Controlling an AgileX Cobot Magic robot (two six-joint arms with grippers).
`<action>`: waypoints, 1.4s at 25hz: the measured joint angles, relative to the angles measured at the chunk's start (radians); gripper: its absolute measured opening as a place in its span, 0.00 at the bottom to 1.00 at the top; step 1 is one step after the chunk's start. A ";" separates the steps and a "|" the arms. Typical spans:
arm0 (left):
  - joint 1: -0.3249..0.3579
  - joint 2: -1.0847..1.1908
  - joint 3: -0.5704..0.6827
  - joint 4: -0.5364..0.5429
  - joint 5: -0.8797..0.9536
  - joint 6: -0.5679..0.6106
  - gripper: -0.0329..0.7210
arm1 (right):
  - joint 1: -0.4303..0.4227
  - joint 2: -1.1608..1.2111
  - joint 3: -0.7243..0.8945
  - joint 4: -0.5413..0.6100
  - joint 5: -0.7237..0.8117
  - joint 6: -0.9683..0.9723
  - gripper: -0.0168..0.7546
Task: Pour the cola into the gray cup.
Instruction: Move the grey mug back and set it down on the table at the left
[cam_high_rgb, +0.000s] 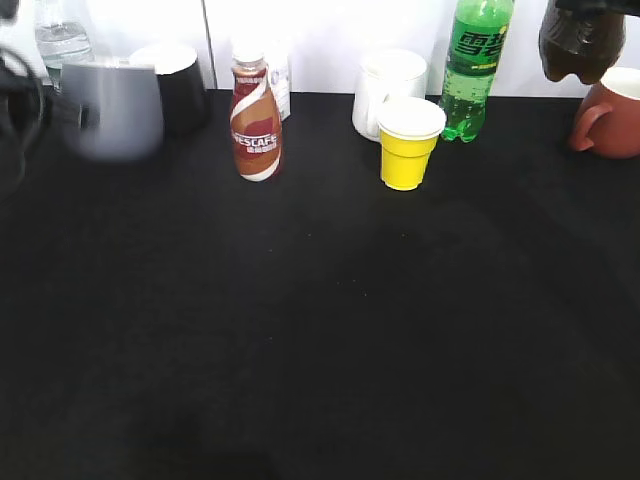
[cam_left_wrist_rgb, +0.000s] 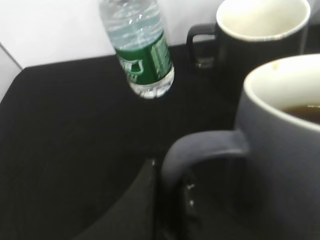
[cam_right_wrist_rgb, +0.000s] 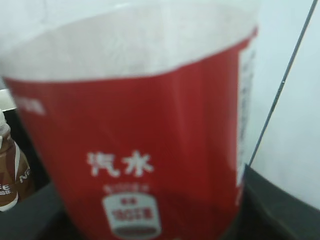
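Note:
The gray cup (cam_high_rgb: 112, 105) is at the far left, blurred, in front of the black mug. In the left wrist view the gray cup (cam_left_wrist_rgb: 285, 165) fills the right side and holds some dark liquid. My left gripper (cam_left_wrist_rgb: 170, 195) is shut on its loop handle, and the arm shows at the left edge of the exterior view (cam_high_rgb: 20, 110). The cola bottle (cam_high_rgb: 580, 40) hangs in the air at the top right, with only its dark lower part in view. Its red label (cam_right_wrist_rgb: 145, 150) fills the right wrist view. My right gripper holds it, its fingers hidden.
Along the back stand a water bottle (cam_high_rgb: 62, 35), a black mug (cam_high_rgb: 185, 85), a Nescafe bottle (cam_high_rgb: 256, 120), a white mug (cam_high_rgb: 388, 88), a yellow cup (cam_high_rgb: 408, 145), a green soda bottle (cam_high_rgb: 477, 65) and a red-brown mug (cam_high_rgb: 610, 118) under the cola bottle.

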 joint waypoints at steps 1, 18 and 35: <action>0.000 0.000 -0.029 0.001 -0.007 -0.001 0.11 | 0.000 0.000 0.000 0.000 0.000 0.000 0.63; 0.000 -0.035 -0.076 0.026 -0.261 0.033 0.11 | 0.000 0.000 0.000 -0.051 0.011 0.000 0.63; 0.000 -0.015 -0.077 0.013 -0.028 -0.067 0.11 | 0.000 0.000 0.000 -0.051 0.008 -0.001 0.63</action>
